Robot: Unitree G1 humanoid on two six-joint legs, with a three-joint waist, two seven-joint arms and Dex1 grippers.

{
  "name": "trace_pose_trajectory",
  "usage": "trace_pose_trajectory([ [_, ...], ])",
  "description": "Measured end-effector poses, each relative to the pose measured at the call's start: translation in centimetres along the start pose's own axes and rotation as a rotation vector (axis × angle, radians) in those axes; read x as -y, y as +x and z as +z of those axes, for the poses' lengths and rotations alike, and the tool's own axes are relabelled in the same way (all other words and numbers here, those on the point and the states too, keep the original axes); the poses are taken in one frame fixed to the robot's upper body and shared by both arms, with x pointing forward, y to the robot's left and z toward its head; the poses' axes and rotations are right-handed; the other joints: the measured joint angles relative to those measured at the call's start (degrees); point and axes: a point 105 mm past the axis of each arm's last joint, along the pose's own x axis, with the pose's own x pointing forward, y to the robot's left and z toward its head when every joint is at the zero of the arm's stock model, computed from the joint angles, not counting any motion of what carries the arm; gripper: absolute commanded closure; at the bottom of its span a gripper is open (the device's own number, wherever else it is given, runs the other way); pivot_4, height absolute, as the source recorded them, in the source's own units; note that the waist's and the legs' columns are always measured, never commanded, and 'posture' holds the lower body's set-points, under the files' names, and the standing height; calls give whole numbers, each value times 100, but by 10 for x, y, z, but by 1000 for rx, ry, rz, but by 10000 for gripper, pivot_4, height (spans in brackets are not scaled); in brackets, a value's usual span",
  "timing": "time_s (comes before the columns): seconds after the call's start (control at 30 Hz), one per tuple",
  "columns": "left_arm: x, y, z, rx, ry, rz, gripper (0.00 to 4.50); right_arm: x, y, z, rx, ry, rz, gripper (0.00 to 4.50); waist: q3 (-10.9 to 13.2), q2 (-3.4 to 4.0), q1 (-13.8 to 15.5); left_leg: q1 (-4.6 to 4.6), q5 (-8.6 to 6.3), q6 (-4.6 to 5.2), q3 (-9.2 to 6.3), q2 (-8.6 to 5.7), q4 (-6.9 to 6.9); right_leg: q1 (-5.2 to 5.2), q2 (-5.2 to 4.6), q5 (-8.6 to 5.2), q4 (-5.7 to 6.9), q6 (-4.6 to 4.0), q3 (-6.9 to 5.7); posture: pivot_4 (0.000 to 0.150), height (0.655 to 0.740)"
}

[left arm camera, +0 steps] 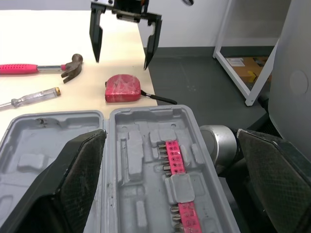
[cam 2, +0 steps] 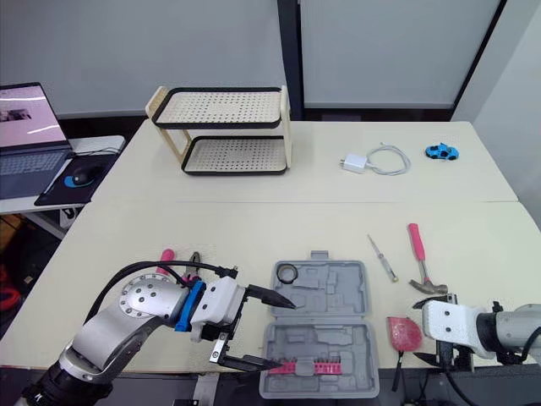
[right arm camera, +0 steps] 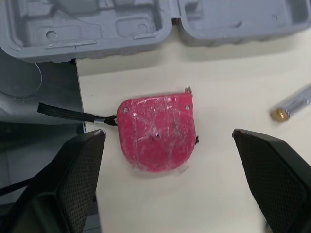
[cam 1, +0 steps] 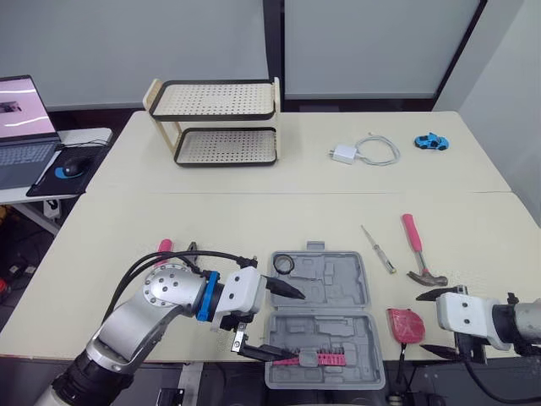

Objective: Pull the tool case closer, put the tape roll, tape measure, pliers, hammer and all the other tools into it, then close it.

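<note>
The case (cam 1: pixel 321 317) lies open on the desk (cam 1: pixel 254 211). The left jaws are wide open and grip nothing; one finger is over the case's far half and the other over its near half. The right jaws are also open and empty, with the tape measure (right arm camera: pixel 158 131) just ahead of them and centred in their gap. It rests on the desk, close beside the case.

The step in hand appears to be picking up the tape measure. The right jaws should come down squarely over its body, close on two opposite narrow edges, lift clear, then carry it over the case wall. The left jaws would do well to steady the case or move off it.

The right wrist view shows the measure's strap (right arm camera: pixel 73 115) trailing past the desk edge, where it could snag. The left wrist view shows a pink bit strip (left arm camera: pixel 177 167) seated in the near half. The eye views add the tape roll (cam 1: pixel 283 264) in the case by the left jaws, the pliers (cam 1: pixel 173 248) behind them, and the hammer (cam 1: pixel 416 249) and screwdriver (cam 1: pixel 378 249) beyond the right jaws.
</note>
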Motion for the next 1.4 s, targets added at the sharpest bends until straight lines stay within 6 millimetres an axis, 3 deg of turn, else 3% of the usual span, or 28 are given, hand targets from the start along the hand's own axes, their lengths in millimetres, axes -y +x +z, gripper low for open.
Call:
trace_pose_trajectory([
  [0.43, 7, 3, 5, 10, 15, -7, 0, -12, 10, -26, 70, -70, 84, 221, -2, 3, 9, 5, 0, 0, 2, -1, 0, 2, -2, 0, 3, -1, 3, 1500, 7400],
  [0.77, 7, 5, 8, 14, 16, -6, 0, 1, 19, -32, 53, -41, 80, 221, -2, 4, 9, 5, 0, 0, 1, -2, 0, 2, -1, 0, 3, -1, 3, 1500, 7400],
  [1.33, 7, 5, 8, 13, 17, -7, 0, 0, 31, -38, 27, -72, 118, 221, -3, 3, 8, 7, 1, -2, 0, -1, 0, 3, -1, 1, 3, -2, 3, 1500, 7400],
  [1.4, 7, 5, 8, 13, 18, -7, 0, 0, 31, -37, 29, -71, 117, 4005, -4, 2, 8, 7, 1, -1, 0, -1, 0, 4, 0, 1, 3, -2, 2, 1500, 7400],
])
